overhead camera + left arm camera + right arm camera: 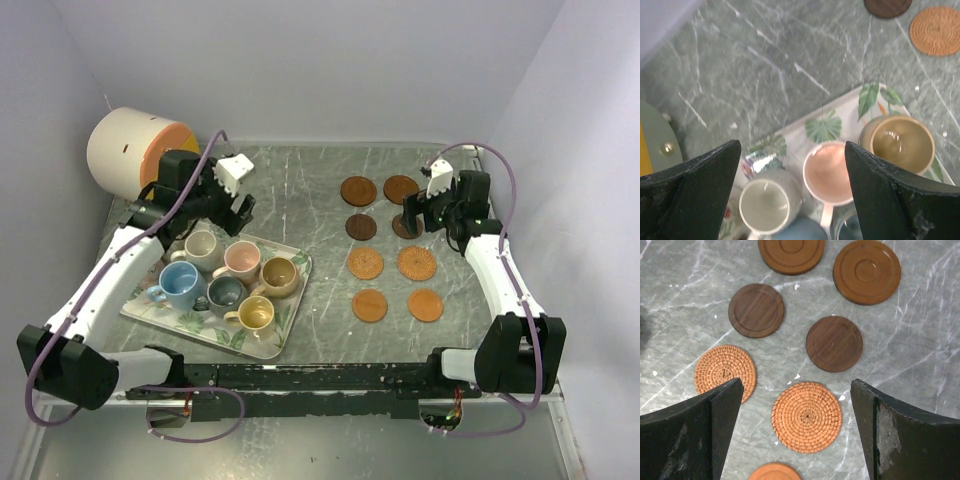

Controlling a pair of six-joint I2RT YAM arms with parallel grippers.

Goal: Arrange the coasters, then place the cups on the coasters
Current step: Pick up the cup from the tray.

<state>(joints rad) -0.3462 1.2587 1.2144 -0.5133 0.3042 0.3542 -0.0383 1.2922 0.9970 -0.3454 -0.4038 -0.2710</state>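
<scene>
Several round coasters lie in two columns on the right half of the table: reddish-brown ones [358,190] at the back, dark brown ones [756,310], woven ones [806,417], and smooth orange ones [369,305] nearest. My right gripper [796,385] hovers open over them, empty, with a woven coaster below its gap. Several cups stand on the leaf-print tray [290,250] at the left, among them cream [765,205], pink [828,172], tan [902,144], blue [179,285], dark grey [225,292] and yellow [256,314]. My left gripper [792,150] hangs open above the cream and pink cups, touching neither.
A big white-and-orange cylinder [130,150] lies at the back left corner, just behind my left arm. Pale walls close the table in at the left, back and right. A strip of bare marble [325,230] separates the tray from the coasters.
</scene>
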